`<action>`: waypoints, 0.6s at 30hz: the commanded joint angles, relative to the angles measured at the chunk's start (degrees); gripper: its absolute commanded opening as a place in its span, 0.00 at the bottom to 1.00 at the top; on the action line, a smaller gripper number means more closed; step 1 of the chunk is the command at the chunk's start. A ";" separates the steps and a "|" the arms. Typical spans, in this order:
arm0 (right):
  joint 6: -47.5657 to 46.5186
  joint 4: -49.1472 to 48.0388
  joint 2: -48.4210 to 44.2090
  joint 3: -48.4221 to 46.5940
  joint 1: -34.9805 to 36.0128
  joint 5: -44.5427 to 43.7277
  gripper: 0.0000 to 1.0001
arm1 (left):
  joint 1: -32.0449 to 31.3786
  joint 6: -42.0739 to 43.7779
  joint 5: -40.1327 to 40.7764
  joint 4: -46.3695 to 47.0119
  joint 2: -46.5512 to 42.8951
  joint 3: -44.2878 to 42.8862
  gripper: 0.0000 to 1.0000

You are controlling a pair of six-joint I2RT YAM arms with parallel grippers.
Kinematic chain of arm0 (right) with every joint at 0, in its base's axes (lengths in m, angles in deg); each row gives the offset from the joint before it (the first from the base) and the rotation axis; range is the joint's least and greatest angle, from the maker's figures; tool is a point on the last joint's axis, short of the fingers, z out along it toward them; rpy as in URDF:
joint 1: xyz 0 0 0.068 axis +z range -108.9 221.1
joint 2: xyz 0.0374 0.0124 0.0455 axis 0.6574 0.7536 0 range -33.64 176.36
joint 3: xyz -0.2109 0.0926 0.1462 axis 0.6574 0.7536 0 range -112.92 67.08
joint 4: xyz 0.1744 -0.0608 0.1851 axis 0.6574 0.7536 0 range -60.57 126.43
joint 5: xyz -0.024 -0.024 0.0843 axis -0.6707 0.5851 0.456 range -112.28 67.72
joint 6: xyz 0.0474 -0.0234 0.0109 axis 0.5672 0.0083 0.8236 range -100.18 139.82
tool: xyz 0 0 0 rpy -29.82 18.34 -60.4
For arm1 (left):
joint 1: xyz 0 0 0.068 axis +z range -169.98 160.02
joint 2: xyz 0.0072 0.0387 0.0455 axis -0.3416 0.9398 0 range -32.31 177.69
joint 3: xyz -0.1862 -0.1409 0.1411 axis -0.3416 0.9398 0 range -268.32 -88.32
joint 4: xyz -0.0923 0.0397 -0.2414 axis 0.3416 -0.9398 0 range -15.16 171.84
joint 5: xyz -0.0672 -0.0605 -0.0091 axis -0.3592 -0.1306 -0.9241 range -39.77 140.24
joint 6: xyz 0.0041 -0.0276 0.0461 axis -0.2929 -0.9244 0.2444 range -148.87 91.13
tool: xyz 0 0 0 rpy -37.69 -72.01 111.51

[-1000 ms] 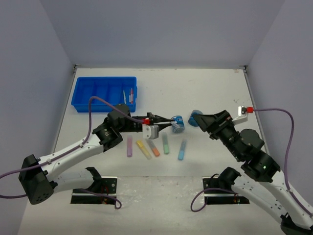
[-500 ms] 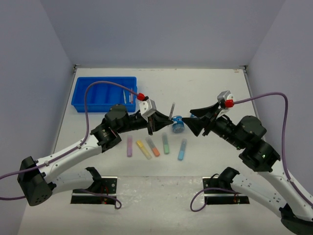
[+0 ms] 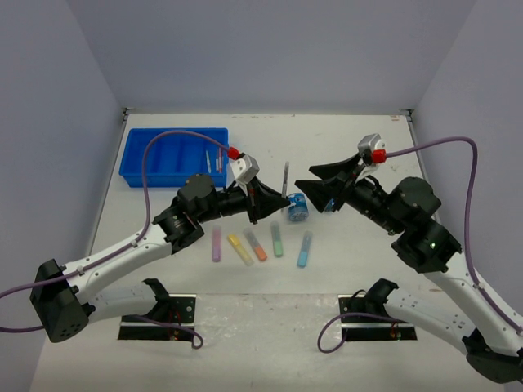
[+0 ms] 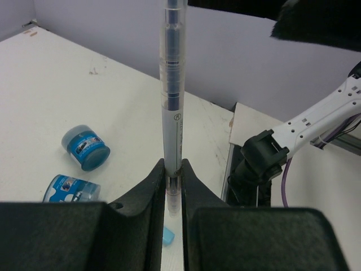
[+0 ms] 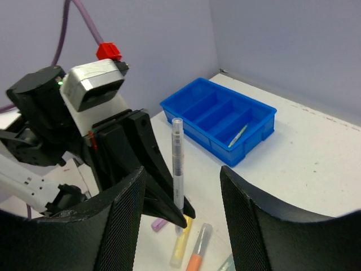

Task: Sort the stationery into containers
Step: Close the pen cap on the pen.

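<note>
progress: barely started, two thin pens (image 3: 214, 159) in the bright blue divided plastic tray (image 3: 163, 178), far left | left tool (image 4: 172, 169) pinches a thin clear pen (image 4: 171, 101) upright mid-counter (image 3: 343, 139) | right tool (image 5: 181, 180) half-wide, empty | pastel marker sticks (image 3: 258, 247) and two round blue tubs (image 4: 84, 148) left to sort

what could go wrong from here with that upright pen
1. The left gripper pinches the pen only at its bottom end; a nudge from the open right gripper facing it could tilt it or knock it loose.
2. The two grippers are close together, so fingers might clash.
3. A dropped pen would likely land by the round blue tubs and marker sticks, far from the blue tray.
</note>
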 commanded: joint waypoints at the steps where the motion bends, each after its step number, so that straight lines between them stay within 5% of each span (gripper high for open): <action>1: 1.38 -1.84 2.87 -4.41 0.08 -0.32 0.56 | 0.31 -1.87 -1.44 2.19 0.79 -0.83 0.00; 18: 2.84 -1.73 6.95 -5.45 0.98 -2.37 0.46 | 0.37 0.13 -4.80 1.95 2.32 -1.69 0.00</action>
